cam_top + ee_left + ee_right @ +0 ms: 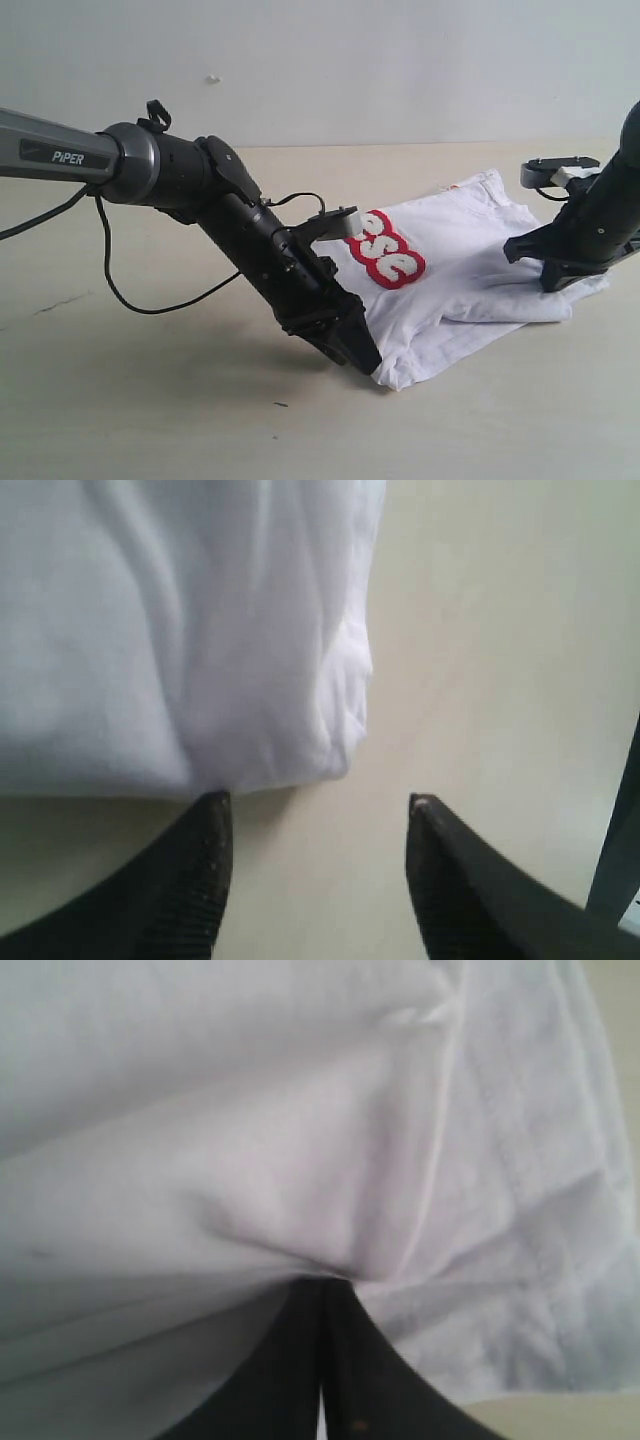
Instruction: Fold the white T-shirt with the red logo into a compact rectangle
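The white T-shirt (470, 270) lies partly folded on the pale table (150, 420), toward 3 o'clock from the middle of the exterior view. Its neck end is at 12 o'clock and a folded corner is at 7 o'clock. The red logo (392, 255) sits at the shirt's 10 o'clock, showing only "ese". The left gripper (362, 352) is down at that 7 o'clock corner. Its two black fingers (195, 880) stand apart with bare table between them, the cloth's edge just off one tip, and nothing grasped. The right gripper (553, 278) is at the shirt's 3 o'clock edge, its fingers (290, 1370) pressed together on a pinch of puckered white fabric.
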Robot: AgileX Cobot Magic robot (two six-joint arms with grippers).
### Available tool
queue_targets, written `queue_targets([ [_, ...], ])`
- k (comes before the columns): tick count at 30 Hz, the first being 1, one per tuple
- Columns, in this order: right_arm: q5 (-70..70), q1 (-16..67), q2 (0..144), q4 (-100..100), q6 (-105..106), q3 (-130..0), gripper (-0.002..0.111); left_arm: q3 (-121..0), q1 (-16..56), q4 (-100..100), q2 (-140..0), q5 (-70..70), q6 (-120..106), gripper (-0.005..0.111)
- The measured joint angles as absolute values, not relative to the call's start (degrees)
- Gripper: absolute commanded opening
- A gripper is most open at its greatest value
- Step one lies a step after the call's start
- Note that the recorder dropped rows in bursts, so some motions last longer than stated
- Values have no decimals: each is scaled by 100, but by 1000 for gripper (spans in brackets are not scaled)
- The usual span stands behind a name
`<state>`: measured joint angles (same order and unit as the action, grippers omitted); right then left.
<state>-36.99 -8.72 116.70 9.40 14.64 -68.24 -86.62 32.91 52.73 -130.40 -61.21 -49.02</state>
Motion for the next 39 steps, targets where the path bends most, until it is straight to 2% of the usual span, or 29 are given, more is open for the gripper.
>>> queue_targets([
  [10,-4791,-813,11773,2303,3103,-6902,0,-8662,2872,5217,-12626,-6228,-4791,52],
  [22,-5290,301,11752,2374,3203,-6879,0,-8662,2587,5145,-12362,-6205,-4667,52],
  [30,-5093,329,10735,2223,3026,-6834,0,-8662,2587,5136,-12362,-5377,-4667,52],
  [35,-4249,329,10423,2437,2606,-6834,0,-8662,2587,5136,-12481,-5034,-4667,52],
  [39,-3682,329,10810,2543,2396,-6834,0,-8662,2587,5147,-12944,-5456,-4667,39],
])
